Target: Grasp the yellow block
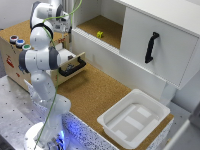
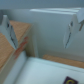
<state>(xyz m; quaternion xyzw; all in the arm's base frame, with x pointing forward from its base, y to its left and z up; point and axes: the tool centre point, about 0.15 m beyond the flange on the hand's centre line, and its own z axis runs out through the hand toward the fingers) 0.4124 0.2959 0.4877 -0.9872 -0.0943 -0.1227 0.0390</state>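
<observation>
The yellow block is a tiny yellow-green cube on the cork floor of the open cabinet compartment at the back. My gripper hangs at the compartment's side toward the exterior view's left, well apart from the block and above the wooden box. In the blurred wrist view the gripper is open, its two fingers spread wide with nothing between them. The block does not show there.
A white cabinet door with a black handle closes the compartment at the exterior view's right. An open drawer with a black handle juts out below my arm. Coloured buttons sit on the wooden box. A white bin stands on the cork table.
</observation>
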